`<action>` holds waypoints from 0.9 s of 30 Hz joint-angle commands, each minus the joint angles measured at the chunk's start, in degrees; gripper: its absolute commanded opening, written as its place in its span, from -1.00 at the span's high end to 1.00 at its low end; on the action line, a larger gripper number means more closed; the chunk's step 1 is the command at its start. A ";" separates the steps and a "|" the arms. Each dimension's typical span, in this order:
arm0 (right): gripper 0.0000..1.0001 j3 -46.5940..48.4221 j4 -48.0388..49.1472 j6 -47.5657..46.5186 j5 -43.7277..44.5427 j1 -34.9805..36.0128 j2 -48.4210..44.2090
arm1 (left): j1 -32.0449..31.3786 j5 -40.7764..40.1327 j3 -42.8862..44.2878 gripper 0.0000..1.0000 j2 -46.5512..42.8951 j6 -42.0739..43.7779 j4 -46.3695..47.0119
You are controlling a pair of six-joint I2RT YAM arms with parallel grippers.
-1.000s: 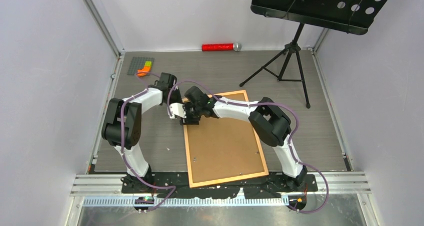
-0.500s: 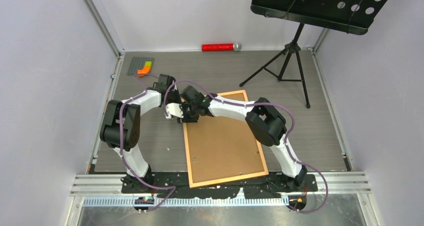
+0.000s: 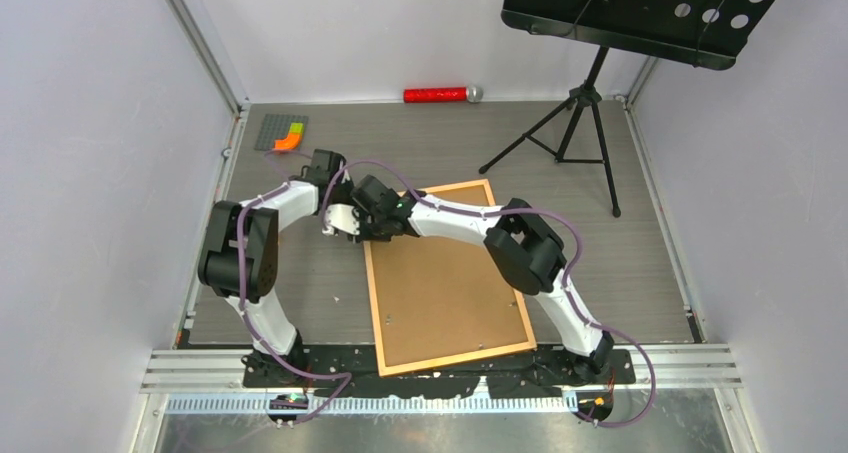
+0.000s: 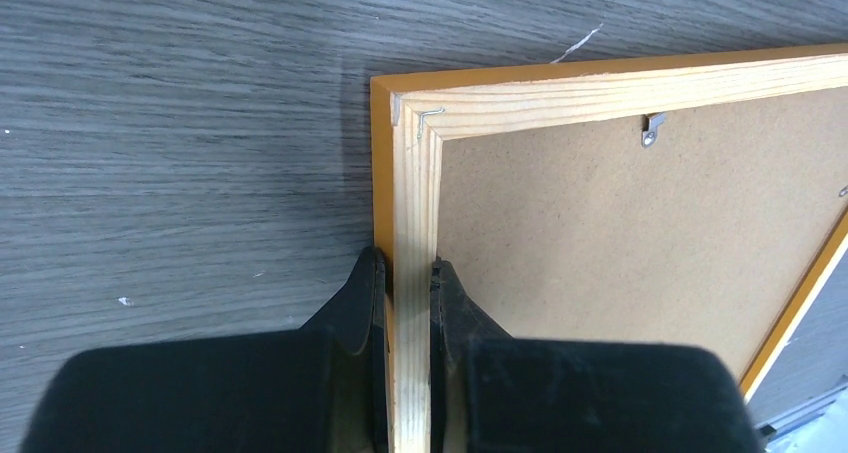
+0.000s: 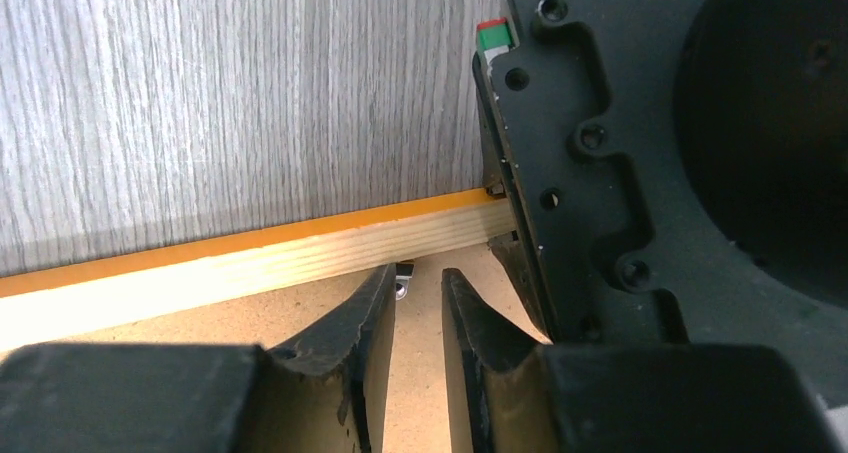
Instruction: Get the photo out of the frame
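The frame [image 3: 373,308] lies face down on the table, so its brown backing board [image 3: 445,283] faces up and the photo is hidden. My left gripper [image 3: 350,228] is shut on the frame's left rail near the far left corner. In the left wrist view the fingers [image 4: 365,293] clamp the pale wood rail [image 4: 420,193]. My right gripper [image 3: 376,219] sits beside it over the backing board. Its jaws [image 5: 420,278] stand a little apart with nothing between them, and a small metal tab [image 5: 403,281] by the top rail [image 5: 250,263] touches its left fingertip.
A black music stand [image 3: 575,123] stands at the back right. A red cylinder [image 3: 440,94] lies by the back wall. A grey baseplate with orange and green bricks [image 3: 283,133] sits at the back left. Another metal tab [image 4: 652,130] sits on the top rail.
Both grippers have moved a little to the left and away from the bases. The frame's far left corner has shifted left with them.
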 commanded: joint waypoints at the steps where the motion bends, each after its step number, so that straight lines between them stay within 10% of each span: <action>1: 0.44 3.65 8.32 4.41 9.40 -0.60 3.79 | -2.57 16.65 -3.59 1.00 -2.18 -4.39 -7.91; 15: 0.77 5.17 1.10 13.62 17.69 -1.05 5.31 | -1.44 15.76 -7.43 1.00 -4.88 -7.89 -4.88; 27: 0.90 2.84 3.31 44.05 13.91 -4.31 5.53 | -1.12 14.70 -7.88 1.00 -5.94 -9.57 -4.28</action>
